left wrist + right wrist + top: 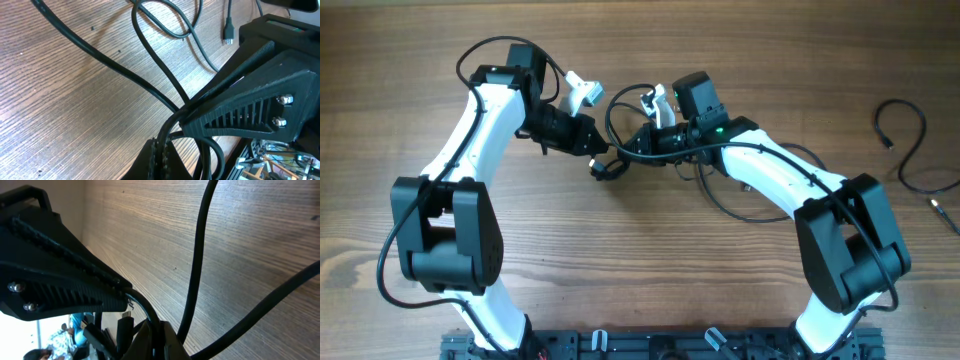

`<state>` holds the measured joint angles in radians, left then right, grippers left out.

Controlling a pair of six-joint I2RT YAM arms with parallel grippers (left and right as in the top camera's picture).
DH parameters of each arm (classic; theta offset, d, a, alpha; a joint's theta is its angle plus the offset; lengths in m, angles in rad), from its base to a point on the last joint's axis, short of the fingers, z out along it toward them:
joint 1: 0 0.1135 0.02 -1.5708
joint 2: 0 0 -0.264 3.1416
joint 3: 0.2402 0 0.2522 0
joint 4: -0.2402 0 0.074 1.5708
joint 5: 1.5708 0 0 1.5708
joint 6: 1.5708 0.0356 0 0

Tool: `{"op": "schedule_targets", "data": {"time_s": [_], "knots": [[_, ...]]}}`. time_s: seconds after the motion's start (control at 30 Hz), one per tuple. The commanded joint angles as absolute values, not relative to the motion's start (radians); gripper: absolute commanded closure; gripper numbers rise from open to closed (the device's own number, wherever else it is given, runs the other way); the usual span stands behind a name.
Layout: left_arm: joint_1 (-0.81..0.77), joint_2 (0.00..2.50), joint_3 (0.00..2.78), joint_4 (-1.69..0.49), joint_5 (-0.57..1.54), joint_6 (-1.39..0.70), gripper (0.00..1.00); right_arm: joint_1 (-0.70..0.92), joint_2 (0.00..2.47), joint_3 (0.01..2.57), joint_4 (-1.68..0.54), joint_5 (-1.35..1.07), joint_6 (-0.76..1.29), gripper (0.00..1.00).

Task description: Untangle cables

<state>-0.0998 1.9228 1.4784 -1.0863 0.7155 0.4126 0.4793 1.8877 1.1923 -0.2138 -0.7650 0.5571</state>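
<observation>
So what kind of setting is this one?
Probably a robotics lab bench: a wood-grain table, a left arm and a right arm based at one edge, and black cables on it.

I see the tangled cables (608, 165), thin black cords knotted into a small clump mid-table (620, 290), with loose loops trailing behind it and to its right. In my left wrist view their strands cross and one small plug (228, 35) lies flat. A separate loose cable (923, 130) curls near the right edge, well apart.
</observation>
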Motion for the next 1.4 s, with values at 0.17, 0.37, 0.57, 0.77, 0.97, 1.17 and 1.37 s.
{"op": "schedule_targets", "data": {"time_s": [0.17, 0.37, 0.57, 0.77, 0.97, 1.17, 1.37], "knots": [[-0.075, 1.914, 1.489, -1.087, 0.698, 0.403, 0.96, 0.448, 1.779, 1.238, -0.235, -0.716, 0.519, 0.9], [-0.075, 1.914, 1.489, -1.087, 0.698, 0.403, 0.96, 0.463, 1.745, 1.238, -0.233, -0.825, 0.448, 0.83], [-0.075, 1.914, 1.489, -1.076, 0.698, 0.369, 0.96, 0.509, 1.745, 1.238, -0.225, -0.917, 0.392, 0.88], [-0.075, 1.914, 1.489, -1.053, 0.702, 0.297, 0.96, 0.591, 1.745, 1.238, -0.229, -0.799, 0.419, 0.91], [-0.076, 1.914, 1.489, -1.037, 0.714, 0.249, 0.96, 0.683, 1.746, 1.236, -0.223, -0.513, 0.538, 0.96], [-0.076, 1.914, 1.489, -1.034, 0.717, 0.248, 0.96, 0.744, 1.746, 1.236, -0.205, -0.399, 0.568, 0.96], [-0.091, 1.914, 1.489, -1.033, 0.717, 0.188, 0.96, 0.765, 1.746, 1.236, -0.2, -0.303, 0.606, 0.96]]}}
